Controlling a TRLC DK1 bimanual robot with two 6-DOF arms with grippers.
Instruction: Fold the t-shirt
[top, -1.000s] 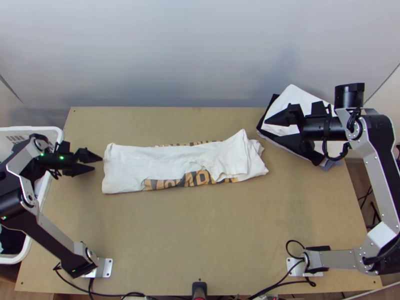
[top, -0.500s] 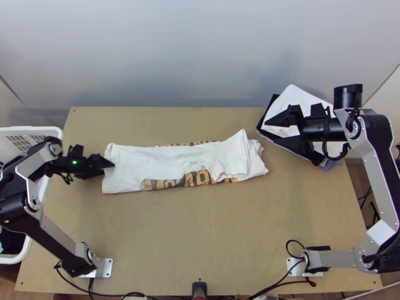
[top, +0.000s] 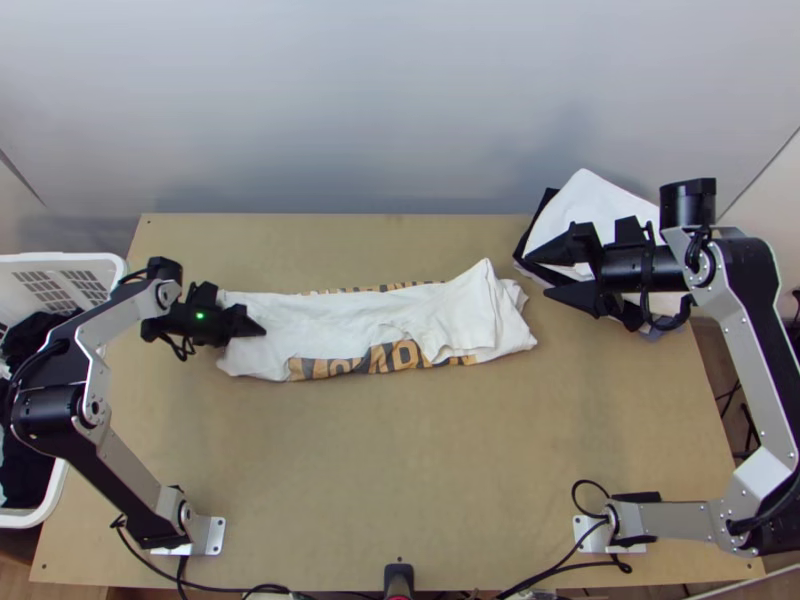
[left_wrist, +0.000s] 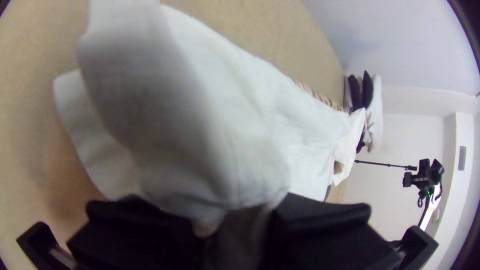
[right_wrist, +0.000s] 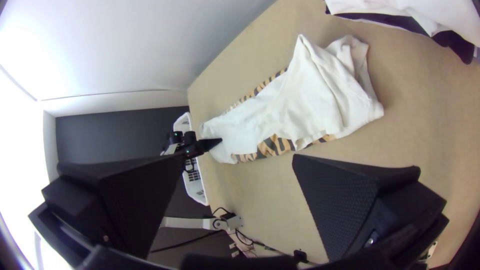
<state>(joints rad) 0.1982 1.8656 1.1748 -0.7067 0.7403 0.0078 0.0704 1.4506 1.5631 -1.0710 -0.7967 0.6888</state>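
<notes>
Our left pincer (top: 262, 331) is clenched on the left end of the t-shirt (top: 350, 308), pinching a raised fold of white cloth between its pads. The shirt lies across the far half of the table (top: 400, 470) as a long, narrow folded strip, its long axis running left to right, with printed cloth along its near edge and rumpled layers at the right end. Nearly all of it stretches to the right of that grip, so we judge the coming fold must carry this end rightward along the strip. Our left arm is the one placed for it; the right pincer (top: 537, 272) hangs wide open and unloaded by the folded pile (top: 590, 212), apart from the shirt's right end.
</notes>
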